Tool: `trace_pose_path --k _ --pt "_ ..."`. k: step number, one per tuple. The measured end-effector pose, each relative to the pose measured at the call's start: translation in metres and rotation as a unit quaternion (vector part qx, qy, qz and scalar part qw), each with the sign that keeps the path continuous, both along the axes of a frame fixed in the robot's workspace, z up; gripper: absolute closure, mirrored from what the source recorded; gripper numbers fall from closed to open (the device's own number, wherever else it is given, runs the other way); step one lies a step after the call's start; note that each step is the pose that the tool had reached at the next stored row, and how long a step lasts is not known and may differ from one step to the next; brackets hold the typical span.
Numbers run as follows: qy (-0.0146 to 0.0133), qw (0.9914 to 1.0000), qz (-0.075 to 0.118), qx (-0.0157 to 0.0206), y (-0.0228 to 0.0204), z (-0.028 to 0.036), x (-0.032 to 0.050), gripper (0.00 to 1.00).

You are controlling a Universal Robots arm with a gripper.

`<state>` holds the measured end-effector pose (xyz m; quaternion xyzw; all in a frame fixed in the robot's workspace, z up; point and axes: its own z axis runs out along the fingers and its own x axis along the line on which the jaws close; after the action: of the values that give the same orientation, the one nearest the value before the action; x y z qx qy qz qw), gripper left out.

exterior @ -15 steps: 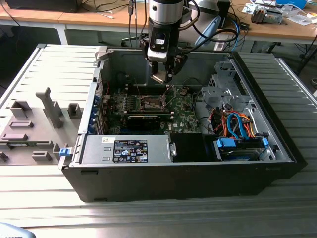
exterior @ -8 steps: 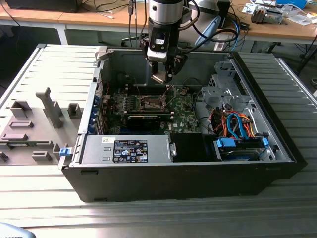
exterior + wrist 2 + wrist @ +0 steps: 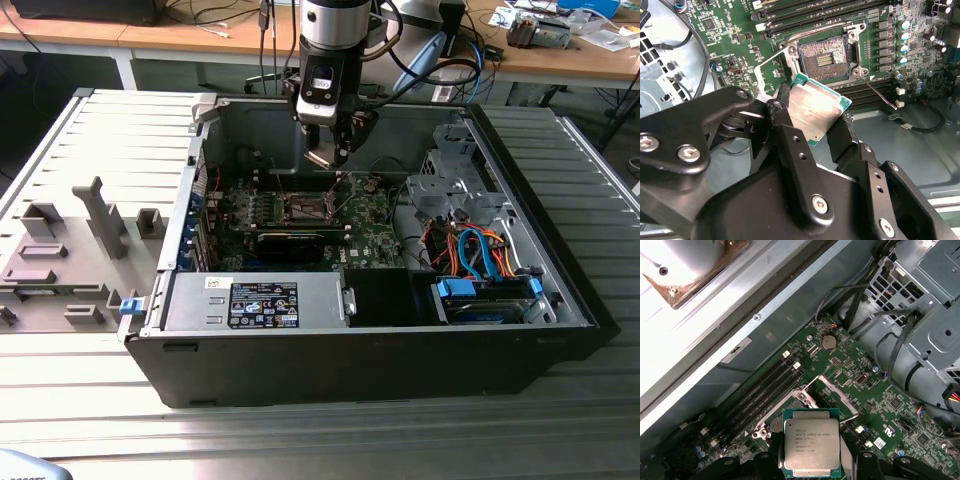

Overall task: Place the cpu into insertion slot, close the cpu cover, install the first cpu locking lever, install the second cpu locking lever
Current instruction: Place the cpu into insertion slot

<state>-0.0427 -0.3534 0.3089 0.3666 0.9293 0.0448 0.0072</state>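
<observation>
My gripper (image 3: 330,150) hangs inside the open computer case, shut on the cpu (image 3: 817,107), a small square chip with a pale silver face and a green edge. In both wrist views the black fingers (image 3: 785,125) clamp two opposite sides of the cpu (image 3: 811,440). The chip is in the air, tilted, a short way above the insertion slot (image 3: 824,52), whose dark pin field lies bare. The insertion slot (image 3: 303,207) sits on the green board. The cpu cover (image 3: 765,72) stands swung up beside the socket. A thin wire locking lever (image 3: 875,90) sticks out, unlatched.
A long black card (image 3: 290,243) lies just in front of the socket. A metal drive cage (image 3: 450,180) and coloured cables (image 3: 475,250) fill the case at the exterior view's right. The power supply (image 3: 255,300) sits at the front. Grey fixtures (image 3: 70,250) stand outside.
</observation>
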Motion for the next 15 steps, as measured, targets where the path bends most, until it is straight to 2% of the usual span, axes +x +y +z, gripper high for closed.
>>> trace_pose_path --k 15 --pt "0.0 0.99998 -0.006 -0.0001 0.0 0.0 0.0 0.46"
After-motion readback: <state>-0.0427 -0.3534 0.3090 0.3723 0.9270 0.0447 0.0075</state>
